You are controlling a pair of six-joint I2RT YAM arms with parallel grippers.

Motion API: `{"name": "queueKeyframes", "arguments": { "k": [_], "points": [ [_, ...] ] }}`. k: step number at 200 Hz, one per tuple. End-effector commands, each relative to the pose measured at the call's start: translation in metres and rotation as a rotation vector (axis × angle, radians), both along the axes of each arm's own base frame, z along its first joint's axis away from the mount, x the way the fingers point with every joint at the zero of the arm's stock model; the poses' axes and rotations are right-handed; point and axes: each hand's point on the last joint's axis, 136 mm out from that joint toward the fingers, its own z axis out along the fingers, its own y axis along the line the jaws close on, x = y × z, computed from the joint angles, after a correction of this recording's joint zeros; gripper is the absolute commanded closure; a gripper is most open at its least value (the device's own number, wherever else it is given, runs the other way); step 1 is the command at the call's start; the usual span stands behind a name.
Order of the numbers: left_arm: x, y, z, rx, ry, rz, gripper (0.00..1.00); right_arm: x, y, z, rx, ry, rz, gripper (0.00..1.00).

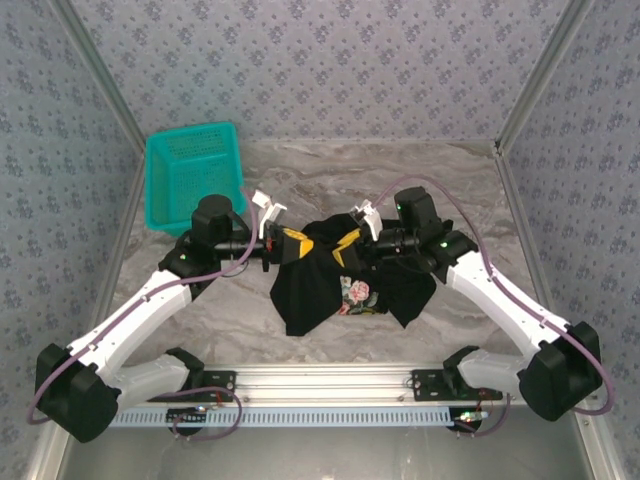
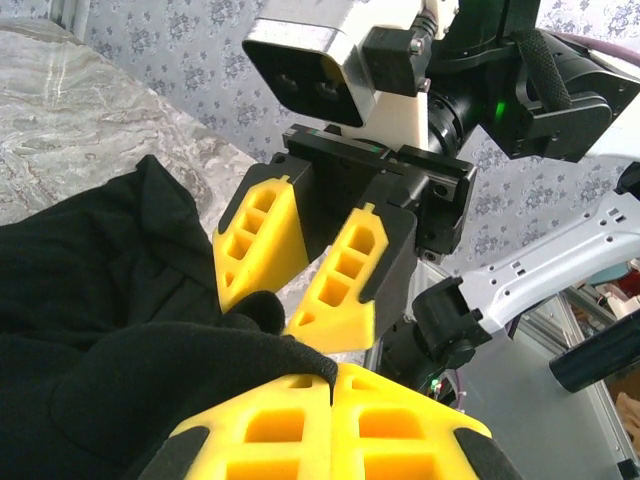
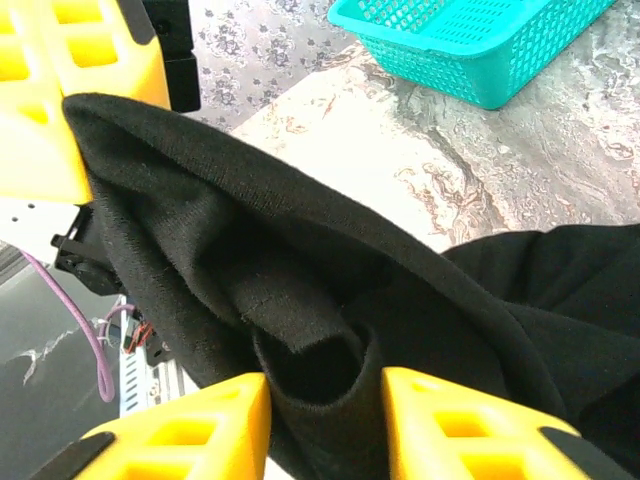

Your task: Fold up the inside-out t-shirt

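Start at the left claw [image 2: 332, 385]: clenched tight, pads flush, an edge of the inside-out t-shirt [image 2: 90, 300] pinched at the line between them. Move to the right claw [image 3: 325, 385]: set partly apart and closing on a thick rolled fold of the same black cloth, bunched wall to wall across the gap. Confirm from the left wrist view: a tuck of cloth between the tips, open gap higher up between the fingers. Read only the left grip as holding.

Work outward. From above: garment slung from the left claw near the middle of the bench [image 1: 450, 180], upper part raised, lower part hanging in two loose tails toward, and apparently onto, the marbled surface. Note a pale floral print [image 1: 358, 293] showing low on the right-hand side of the hanging cloth. Cannot tell the outward face overall, nor the place of collar and sleeves. Locate the teal basket [image 1: 195, 170] at the far left corner, well apart from the cloth; disregard for this job.

Progress, as a judgement: early. No flat spread, no squared edge, no clean fold line anywhere. Treat as the lift-and-sort stage. Left to do: turn or straighten as needed, lay flat on the bench, bring sleeves and sides in, then fold bottom to top.
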Motion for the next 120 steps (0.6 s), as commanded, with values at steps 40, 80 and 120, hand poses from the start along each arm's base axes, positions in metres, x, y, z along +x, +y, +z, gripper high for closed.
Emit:
{"name": "queueKeyframes", "arguments": {
  "k": [40, 80, 120],
  "points": [
    [-0.004, 0.002, 0.024, -0.023, -0.079, 0.003, 1.00, 0.005, -0.002, 0.011, 0.002, -0.037, 0.005, 0.98],
    [0.030, 0.027, -0.022, 0.115, -0.018, 0.285, 1.00, 0.013, -0.044, 0.064, 0.009, -0.222, -0.162, 1.00],
    [0.038, 0.038, -0.081, 0.219, 0.089, 0.376, 1.00, 0.000, -0.048, 0.068, 0.107, -0.273, -0.166, 1.00]
  ]
}}
